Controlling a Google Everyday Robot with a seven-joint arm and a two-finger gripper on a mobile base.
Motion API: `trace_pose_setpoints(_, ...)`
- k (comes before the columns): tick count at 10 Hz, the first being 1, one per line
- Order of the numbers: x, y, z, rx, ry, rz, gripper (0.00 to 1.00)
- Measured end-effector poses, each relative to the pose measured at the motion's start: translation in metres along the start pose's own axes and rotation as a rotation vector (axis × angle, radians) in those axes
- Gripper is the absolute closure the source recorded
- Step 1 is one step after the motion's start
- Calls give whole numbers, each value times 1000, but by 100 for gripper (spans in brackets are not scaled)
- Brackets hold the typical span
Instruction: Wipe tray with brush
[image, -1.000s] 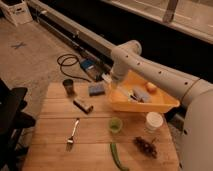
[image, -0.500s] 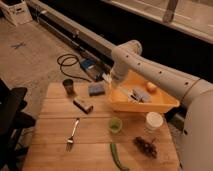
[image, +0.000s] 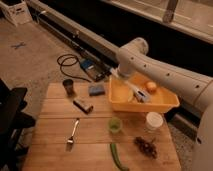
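The white arm (image: 165, 75) reaches in from the right, elbow high and wrist bent down, putting the gripper (image: 118, 76) at the far-left corner of the tray (image: 145, 106). Its jaws hold the brush (image: 132, 90), which slants into the tray. On the wooden surface (image: 50, 150) to the left lie a dark cup (image: 69, 86), a fork (image: 72, 135), a brown block (image: 83, 105) and a blue sponge (image: 96, 89). A white cup (image: 154, 120) stands near the tray.

Claw (image: 119, 76) at back-left of tray (image: 145, 106); orange object (image: 151, 86) blocks right.
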Motion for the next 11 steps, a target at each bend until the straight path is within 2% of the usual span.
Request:
trace_pose_setpoints(2, 11, -23, -2, 28, -17, 43, 100)
trace_pose_setpoints(3, 18, -32, 2, 15, -35, 64, 100)
trace_pose_setpoints(5, 31, -45, 14, -60, -81, 100, 100)
trace_pose_setpoints(6, 39, -52, 27, -109, -102, 124, 100)
trace_pose_setpoints(7, 44, -56, 36, -140, -119, 140, 100)
trace_pose_setpoints(9, 58, -65, 52, -183, -141, 170, 100)
trace_pose_setpoints(11, 64, -63, 74, -230, -143, 175, 100)
